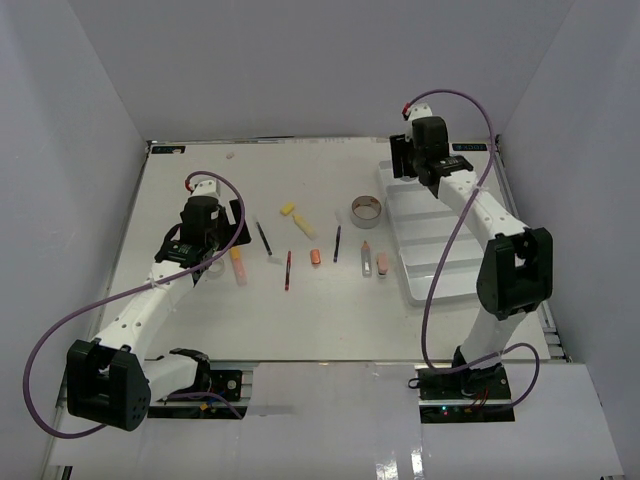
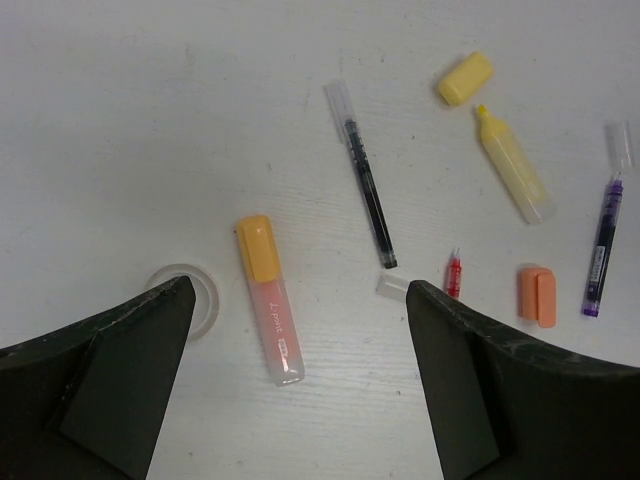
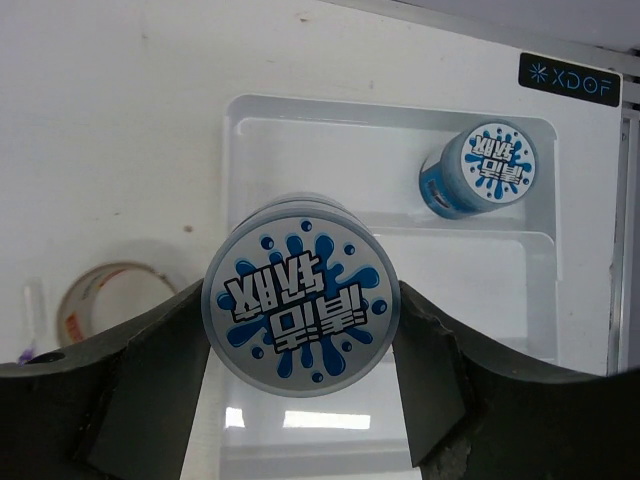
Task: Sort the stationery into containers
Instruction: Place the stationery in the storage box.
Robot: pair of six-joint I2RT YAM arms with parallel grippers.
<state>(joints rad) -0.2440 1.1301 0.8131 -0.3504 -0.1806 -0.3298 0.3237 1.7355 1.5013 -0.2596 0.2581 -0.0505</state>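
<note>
Blue-white tub (image 3: 300, 290) is in the right gripper (image 3: 298, 320): both fingers press its sides, jaws partly spread around it. The lid faces up and its axis is vertical, above the white tray (image 3: 240, 130) near the tray's far end. A second tub (image 3: 478, 170) stands lid-up in the tray's farthest compartment, so that's two tubs.

Tape rolls, also two. A brownish roll (image 3: 105, 298) lies just left of the tray's far end. A clear roll (image 2: 190, 295) sits well left of the tray, half hidden behind a left finger.

Left gripper (image 2: 300, 290) gapes wide with nothing in it, hanging over a pink highlighter (image 2: 268, 300). That one lies roughly parallel to the tray's long side, orange cap at the far end.

Thin pens, three: black pen (image 2: 362, 180), red pen (image 1: 288, 270) and purple pen (image 2: 603, 245), all running roughly along the tray's length between highlighter and tray. One uncapped yellow highlighter (image 2: 513, 165) has its yellow cap (image 2: 465, 78) lying loose just beyond its tip. One orange piece (image 2: 537, 296) is here too, and one pink piece (image 1: 382, 263) lies just left of the tray.
</note>
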